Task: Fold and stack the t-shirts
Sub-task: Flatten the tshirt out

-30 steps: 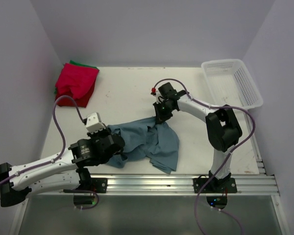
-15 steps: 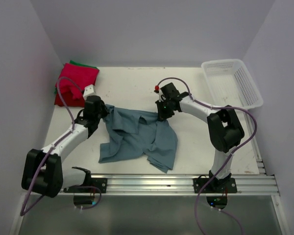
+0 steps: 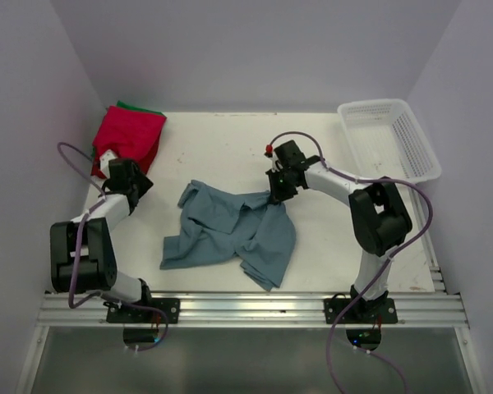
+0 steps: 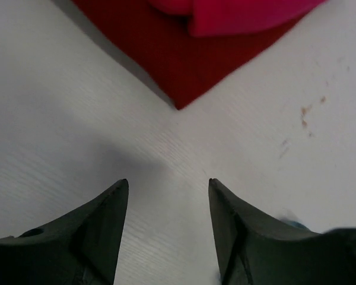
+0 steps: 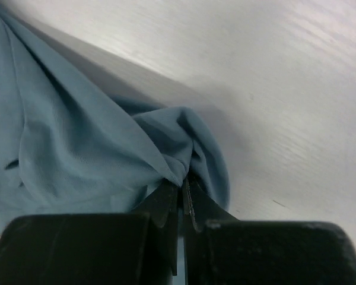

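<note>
**Pinching the blue-grey t-shirt (image 3: 230,234) with the right end effector (image 3: 275,195), spreading the left end effector (image 3: 123,176) with nothing in it**

Clamps the right end effector (image 5: 182,185), fingers pressed together, on a bunched tip at the far right edge of the blue-grey t-shirt (image 5: 77,142). Gathers the cloth to a point at the fingertips, with creases fanning away from it. Leaves the rest of that shirt rumpled and unfolded on the middle of the tabletop (image 3: 222,148), between the two arms.

Holds the left end effector (image 4: 168,184) spread, with nothing between its fingers, low over bare tabletop (image 4: 77,119) near the left edge, well apart from the blue-grey t-shirt. Points it at a corner of the red t-shirts (image 4: 184,65), near but not touching.

Shows the red t-shirts (image 3: 130,135) folded and stacked in the far left corner, with a sliver of the green t-shirt (image 3: 135,105) peeking out at their far edge. Shows a white mesh basket (image 3: 431,164) at the far right corner, apart from all the cloth.
</note>
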